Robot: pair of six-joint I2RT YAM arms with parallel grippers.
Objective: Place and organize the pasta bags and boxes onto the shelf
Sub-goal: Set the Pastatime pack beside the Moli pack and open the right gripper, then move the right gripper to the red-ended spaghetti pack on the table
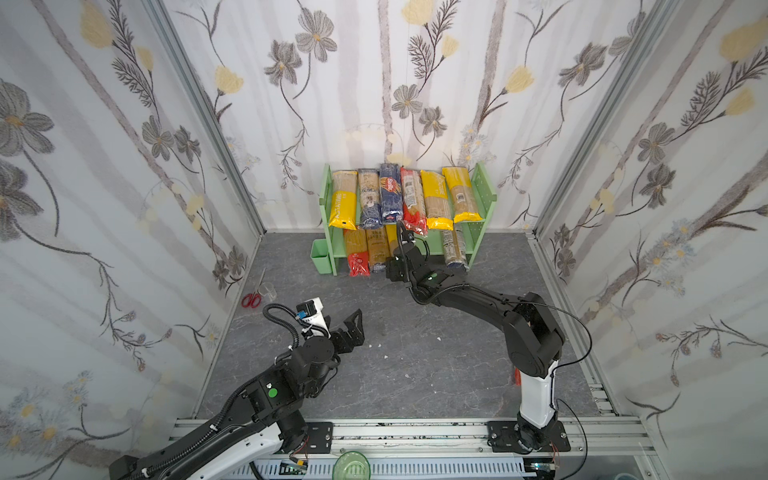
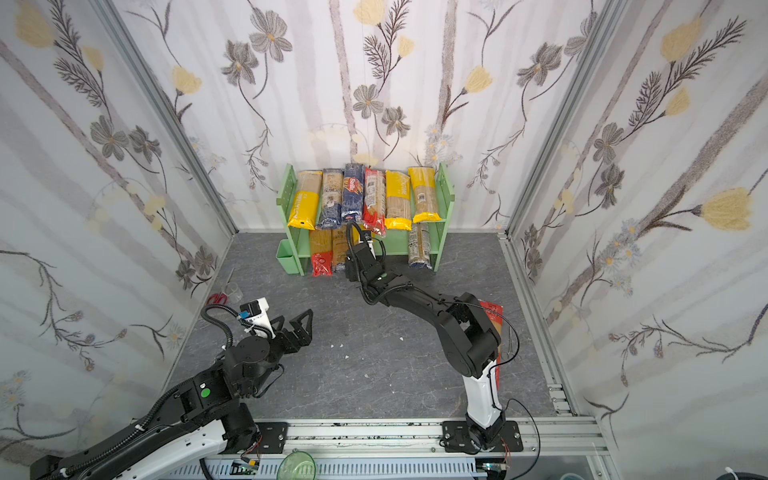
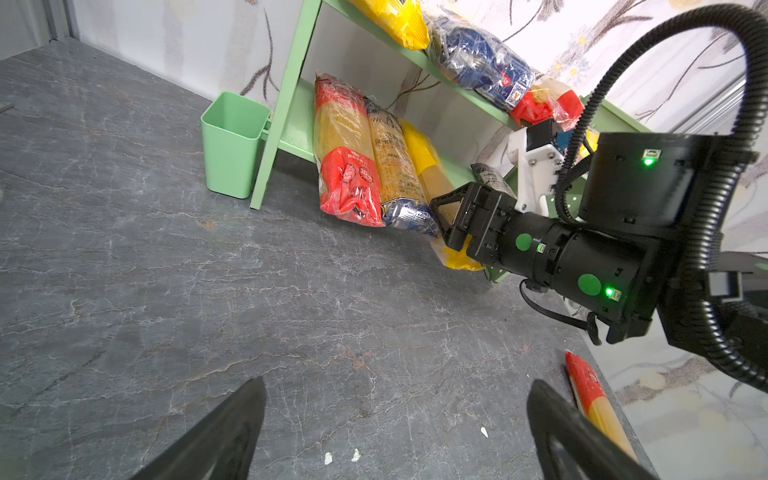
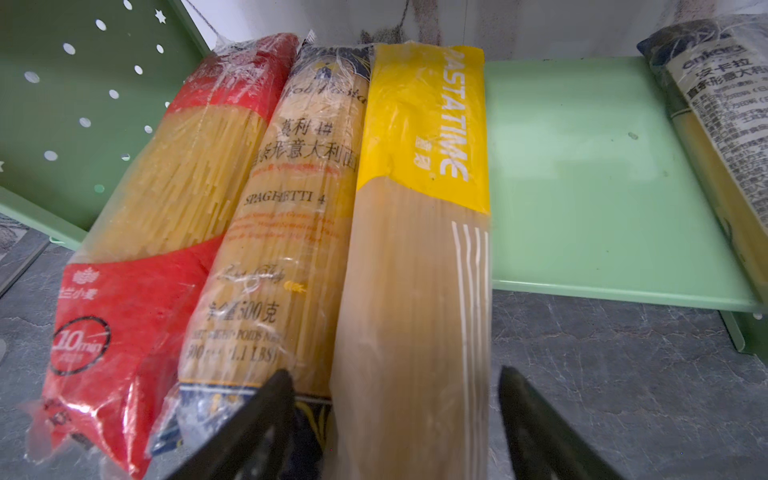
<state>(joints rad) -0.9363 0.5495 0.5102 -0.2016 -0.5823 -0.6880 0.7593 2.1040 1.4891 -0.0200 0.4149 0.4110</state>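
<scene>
Right pincer (image 4: 394, 371) straddles the clear, yellow-ended spaghetti bag (image 4: 419, 291) with jaws spread, clamping nothing; you find that bag on the lower tier of the light green two-tier shelf (image 4: 582, 166). Left pincer (image 3: 397, 382) hangs fully spread, empty.

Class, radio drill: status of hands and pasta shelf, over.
Left hand open, empty. Right hand open, astride yellow Pastatime bag on lower shelf. Red-ended pack on floor.
</scene>
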